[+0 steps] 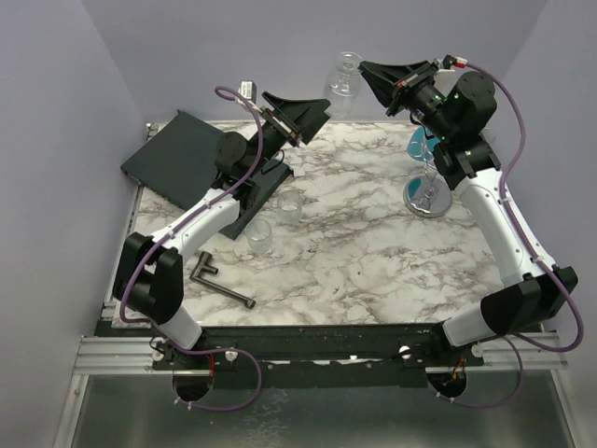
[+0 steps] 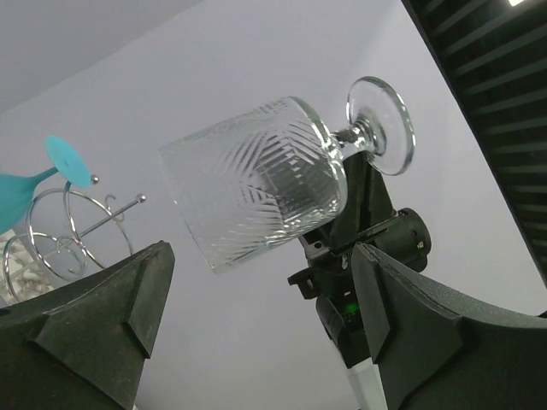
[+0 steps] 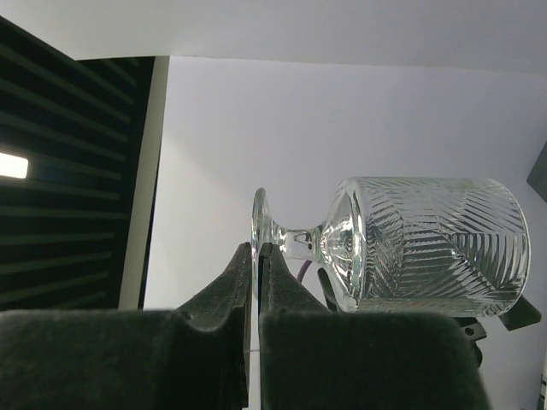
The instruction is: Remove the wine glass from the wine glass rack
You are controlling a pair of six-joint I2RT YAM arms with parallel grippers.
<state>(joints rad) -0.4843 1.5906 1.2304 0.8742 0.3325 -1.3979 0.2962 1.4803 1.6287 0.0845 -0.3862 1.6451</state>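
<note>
The left claw (image 1: 315,121) stood wide open and empty, aimed at the clear cut-pattern wine glass (image 1: 345,75). The glass hung on its side in the air near the back wall, well apart from the rack. The right claw (image 3: 255,252) was shut tight on the rim of the glass's foot, a thin, slick hold. Rigid, light and brittle, it would likely sit safer gripped across the ribbed bowl or the stem. Further right, the shiny chrome wire rack (image 1: 427,196) carried a teal glass (image 1: 418,142).
</note>
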